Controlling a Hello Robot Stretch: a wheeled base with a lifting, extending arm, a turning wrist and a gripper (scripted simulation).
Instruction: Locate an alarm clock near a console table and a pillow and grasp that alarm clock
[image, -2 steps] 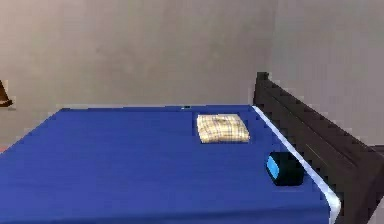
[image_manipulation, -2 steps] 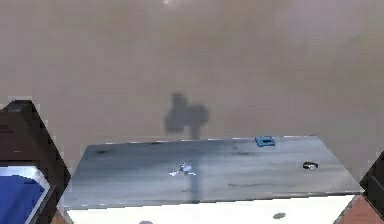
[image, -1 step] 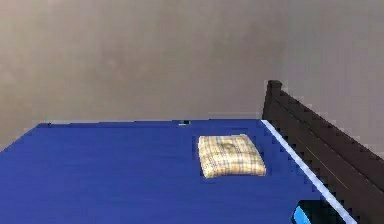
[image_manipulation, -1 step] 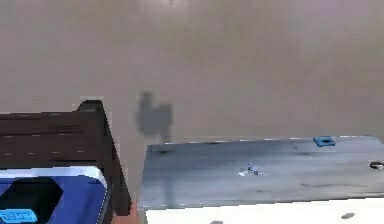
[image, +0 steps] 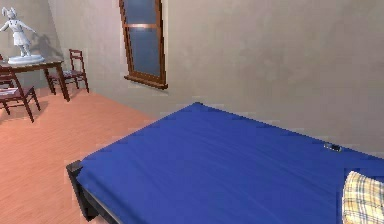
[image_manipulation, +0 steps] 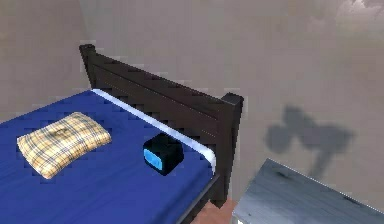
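Note:
A small black alarm clock (image_manipulation: 162, 153) with a blue face stands on the blue bed (image_manipulation: 100, 180), close to the dark wooden headboard (image_manipulation: 165, 95). A yellow plaid pillow (image_manipulation: 63, 142) lies on the bed to the clock's left, and a corner of that pillow (image: 364, 198) sits at the forward view's lower right. A grey tabletop (image_manipulation: 310, 200) fills the arm side view's lower right corner, just past the bed's corner post.
The blue bed (image: 220, 165) spreads across the forward view, with a small dark object (image: 332, 148) near its far edge. A wooden-framed window (image: 144, 40) is on the wall. At the far left, a white statue (image: 20, 35) stands on a wooden table (image: 40, 68) with chairs (image: 76, 68).

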